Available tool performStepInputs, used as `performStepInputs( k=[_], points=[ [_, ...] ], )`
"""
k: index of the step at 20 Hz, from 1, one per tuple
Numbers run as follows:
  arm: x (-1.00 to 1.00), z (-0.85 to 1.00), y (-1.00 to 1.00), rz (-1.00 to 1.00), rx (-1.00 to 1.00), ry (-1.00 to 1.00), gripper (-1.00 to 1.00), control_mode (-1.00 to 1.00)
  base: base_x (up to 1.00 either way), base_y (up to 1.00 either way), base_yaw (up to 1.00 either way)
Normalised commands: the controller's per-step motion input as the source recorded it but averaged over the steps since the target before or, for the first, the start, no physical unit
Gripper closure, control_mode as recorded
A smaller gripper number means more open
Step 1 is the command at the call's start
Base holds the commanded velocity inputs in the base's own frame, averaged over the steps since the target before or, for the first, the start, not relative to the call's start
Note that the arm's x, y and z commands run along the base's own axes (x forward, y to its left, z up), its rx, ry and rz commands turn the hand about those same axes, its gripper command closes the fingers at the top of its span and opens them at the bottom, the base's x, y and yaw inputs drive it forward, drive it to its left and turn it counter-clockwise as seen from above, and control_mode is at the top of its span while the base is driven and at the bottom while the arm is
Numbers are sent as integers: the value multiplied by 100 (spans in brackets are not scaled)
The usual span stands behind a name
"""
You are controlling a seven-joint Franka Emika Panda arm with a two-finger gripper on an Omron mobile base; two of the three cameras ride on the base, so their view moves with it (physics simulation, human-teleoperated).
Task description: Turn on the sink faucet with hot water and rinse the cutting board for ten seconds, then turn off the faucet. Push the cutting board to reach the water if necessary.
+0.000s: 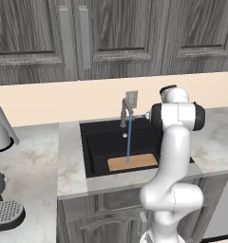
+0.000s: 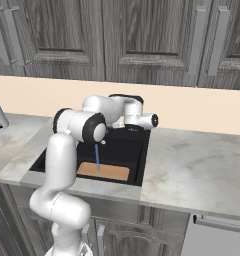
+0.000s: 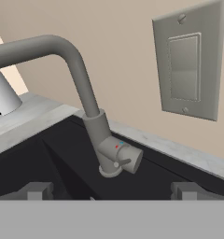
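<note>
Two grey fingertips (image 3: pixel 39 191) of the end effector (image 3: pixel 111 192) stand wide apart with nothing between them, poised just short of the faucet (image 3: pixel 93 116), whose handle sits right ahead; I judge it waits there to shut the tap after the rinse. Water (image 1: pixel 129 138) falls in a thin blue stream onto the board (image 1: pixel 133 162), which lies flat at the front of the sink (image 1: pixel 94 142), so no push looks needed. On the wall behind hangs a switch plate (image 3: pixel 187 63); a kettle (image 1: pixel 1 127) stands well off on the worktop (image 1: pixel 35 156). Nothing blocks the handle
</note>
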Motion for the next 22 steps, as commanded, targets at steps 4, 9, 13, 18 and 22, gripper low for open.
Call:
performStepInputs(
  k=[4, 9, 13, 18, 22],
  points=[
    [0, 0, 0, 0, 0, 0, -100, -100, 0, 0, 0],
    [0, 0, 0, 0, 0, 0, -100, -100, 0, 0, 0],
    [0, 0, 0, 0, 0, 0, -100, -100, 0, 0, 0],
    [0, 0, 0, 0, 0, 0, -100, -100, 0, 0, 0],
    [0, 0, 0, 0, 0, 0, -100, -100, 0, 0, 0]
  ],
)
